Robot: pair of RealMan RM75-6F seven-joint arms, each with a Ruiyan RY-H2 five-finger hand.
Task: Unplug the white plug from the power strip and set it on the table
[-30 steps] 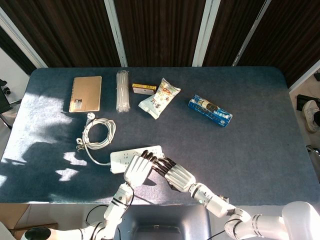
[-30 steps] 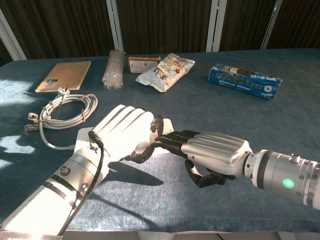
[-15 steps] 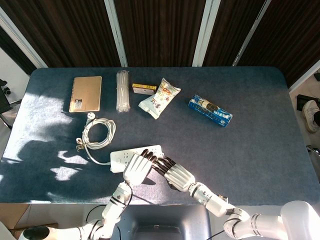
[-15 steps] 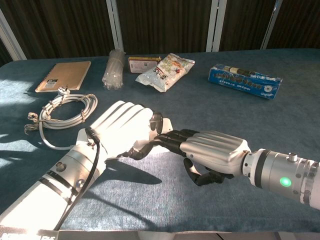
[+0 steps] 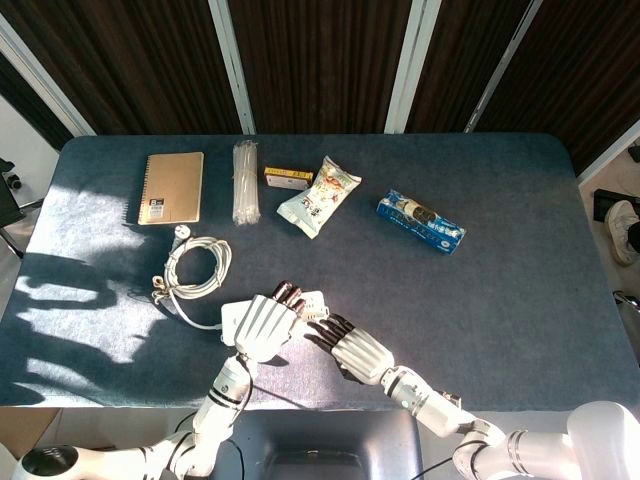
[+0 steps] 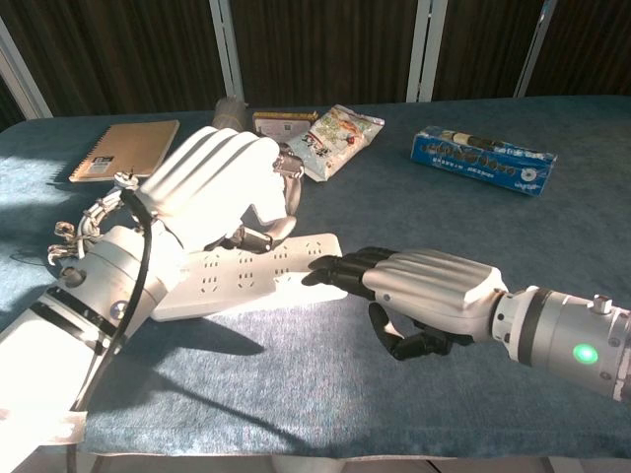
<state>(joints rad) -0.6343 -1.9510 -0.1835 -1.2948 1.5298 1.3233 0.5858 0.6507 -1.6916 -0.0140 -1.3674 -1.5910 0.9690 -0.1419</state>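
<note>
The white power strip (image 6: 237,281) lies on the blue table (image 5: 500,290) near its front edge, and its sockets show bare in the chest view. My left hand (image 6: 212,187) hangs above the strip with its fingers curled around a small white plug (image 6: 287,168), which is mostly hidden inside the grip. In the head view the left hand (image 5: 262,322) covers most of the strip (image 5: 230,320). My right hand (image 6: 424,291) lies low with its fingers stretched out, the dark fingertips (image 6: 325,266) pressing on the strip's right end. It holds nothing.
A coiled white cable (image 5: 195,265) lies left of the strip. Along the back are a brown notebook (image 5: 172,187), a bundle of clear straws (image 5: 244,182), a small yellow box (image 5: 287,177), a snack bag (image 5: 318,195) and a blue packet (image 5: 420,221).
My left hand has risen off the strip and back to the left, with the white plug in its fingers. The strip's sockets are now uncovered. The right hand's fingertips stay on the strip.
</note>
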